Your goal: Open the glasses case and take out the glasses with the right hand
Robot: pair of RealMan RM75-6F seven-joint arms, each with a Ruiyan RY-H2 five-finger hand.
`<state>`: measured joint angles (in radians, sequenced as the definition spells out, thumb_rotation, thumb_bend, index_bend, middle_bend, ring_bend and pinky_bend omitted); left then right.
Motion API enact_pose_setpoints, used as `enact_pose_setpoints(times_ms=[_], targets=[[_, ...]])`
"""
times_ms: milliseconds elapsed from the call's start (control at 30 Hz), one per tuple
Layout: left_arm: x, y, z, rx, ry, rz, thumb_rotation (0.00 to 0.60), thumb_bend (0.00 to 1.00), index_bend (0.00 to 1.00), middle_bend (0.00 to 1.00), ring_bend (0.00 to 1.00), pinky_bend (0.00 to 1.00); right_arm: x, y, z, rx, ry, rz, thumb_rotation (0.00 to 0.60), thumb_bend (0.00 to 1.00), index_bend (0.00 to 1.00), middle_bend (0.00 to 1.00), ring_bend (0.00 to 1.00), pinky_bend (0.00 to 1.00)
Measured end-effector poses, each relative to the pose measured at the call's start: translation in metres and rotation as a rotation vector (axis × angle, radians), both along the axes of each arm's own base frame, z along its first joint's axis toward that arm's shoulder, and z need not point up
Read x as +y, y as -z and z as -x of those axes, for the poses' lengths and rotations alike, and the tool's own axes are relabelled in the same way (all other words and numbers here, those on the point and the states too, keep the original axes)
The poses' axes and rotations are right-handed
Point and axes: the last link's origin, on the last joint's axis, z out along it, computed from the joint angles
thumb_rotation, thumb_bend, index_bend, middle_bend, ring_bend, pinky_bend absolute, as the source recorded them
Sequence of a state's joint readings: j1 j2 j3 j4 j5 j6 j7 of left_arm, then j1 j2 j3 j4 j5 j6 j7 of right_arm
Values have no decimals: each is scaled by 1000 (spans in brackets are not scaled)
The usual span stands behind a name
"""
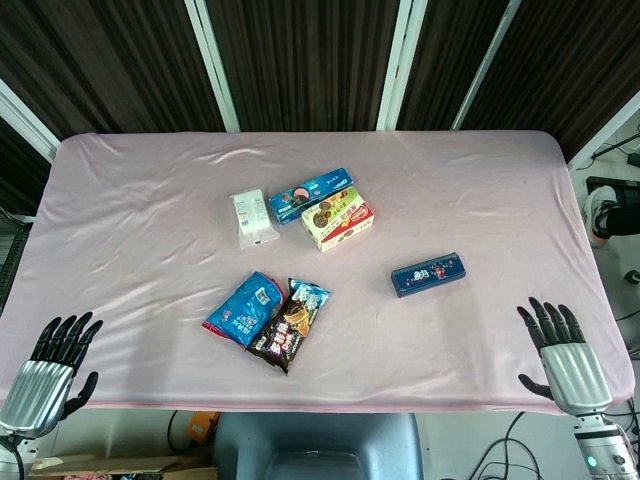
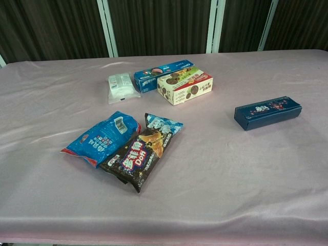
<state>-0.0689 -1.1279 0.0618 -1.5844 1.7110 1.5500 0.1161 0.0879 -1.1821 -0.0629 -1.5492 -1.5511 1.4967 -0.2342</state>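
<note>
The glasses case is a long dark blue box with printed figures, lying closed on the pink cloth at the right; the chest view shows the glasses case at its right side. No glasses are visible. My right hand hovers at the table's near right corner, fingers spread, holding nothing, well short of the case. My left hand is at the near left corner, fingers apart and empty. Neither hand appears in the chest view.
A blue snack bag and a dark snack bag lie near the middle front. Behind them sit a white packet, a blue cookie box and a cream cookie box. The pink tablecloth covers the table.
</note>
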Motion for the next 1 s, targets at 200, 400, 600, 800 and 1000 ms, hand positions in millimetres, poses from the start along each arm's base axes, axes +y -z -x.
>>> enact_pose_setpoints(times_ms=[200,400,600,800,1000], targets=[[3,1,-1,-2,-1,5,600,407,0,0,0,0,-12,1,1,-14,-6,-8,600,217,87,0,0,0],[6,7,-2,13,0,29,600,405,0,0,0,0,-66,5,-2,-15,-40,-38,600,295,225,0,0,0],[9,10,-1,27,-15,23,600,406,0,0,0,0,-145,20,-16,56,-70,-93,600,399,337,0,0,0],[10,10,0,32,-25,22,600,406,0,0,0,0,-203,42,-35,149,-65,-157,600,426,398,0,0,0],[12,11,2,41,-34,20,600,406,0,0,0,0,-219,57,-45,214,-56,-197,600,436,356,0,0,0]])
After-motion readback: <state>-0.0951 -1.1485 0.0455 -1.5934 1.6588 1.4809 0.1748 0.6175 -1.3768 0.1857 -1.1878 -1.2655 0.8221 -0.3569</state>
